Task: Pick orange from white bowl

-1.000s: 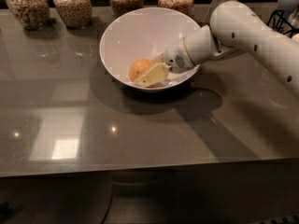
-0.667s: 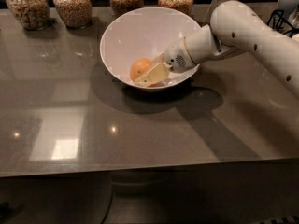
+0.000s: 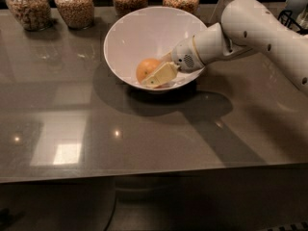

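Note:
The orange [image 3: 145,68] lies in the bottom of the white bowl [image 3: 126,32], which stands on the grey table toward the back. My gripper [image 3: 155,76] reaches down into the bowl from the right, over the right rim. It is right against the orange's right and front side and covers part of the fruit. My white arm [image 3: 250,28] stretches in from the upper right.
Several glass jars of grains [image 3: 74,5] stand in a row behind the bowl along the table's back edge. The grey table [image 3: 144,138] runs out in front to its near edge. A dark wire object [image 3: 291,19] sits at the far right.

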Robot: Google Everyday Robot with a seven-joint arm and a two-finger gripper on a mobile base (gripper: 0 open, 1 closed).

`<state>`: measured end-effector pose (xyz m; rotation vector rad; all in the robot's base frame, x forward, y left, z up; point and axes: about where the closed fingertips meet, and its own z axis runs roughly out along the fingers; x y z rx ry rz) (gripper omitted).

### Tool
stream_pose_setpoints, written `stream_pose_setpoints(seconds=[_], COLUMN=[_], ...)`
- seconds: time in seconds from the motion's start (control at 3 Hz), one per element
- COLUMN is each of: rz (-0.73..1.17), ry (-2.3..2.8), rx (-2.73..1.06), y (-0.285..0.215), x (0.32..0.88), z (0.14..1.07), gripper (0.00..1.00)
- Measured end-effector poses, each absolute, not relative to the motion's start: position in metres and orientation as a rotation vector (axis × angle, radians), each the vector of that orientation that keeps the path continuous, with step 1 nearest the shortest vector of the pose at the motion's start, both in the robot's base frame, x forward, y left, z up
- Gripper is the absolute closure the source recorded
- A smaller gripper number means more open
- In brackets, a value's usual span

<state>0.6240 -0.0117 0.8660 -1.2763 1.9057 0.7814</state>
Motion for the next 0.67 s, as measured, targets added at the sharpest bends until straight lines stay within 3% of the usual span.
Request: stream_pose_setpoints(seconds=[0.67], rz=[0.707], ry=[1.843], rx=[-1.293], y=[-0.013], x=[0.614], z=[0.908], gripper=[1.0])
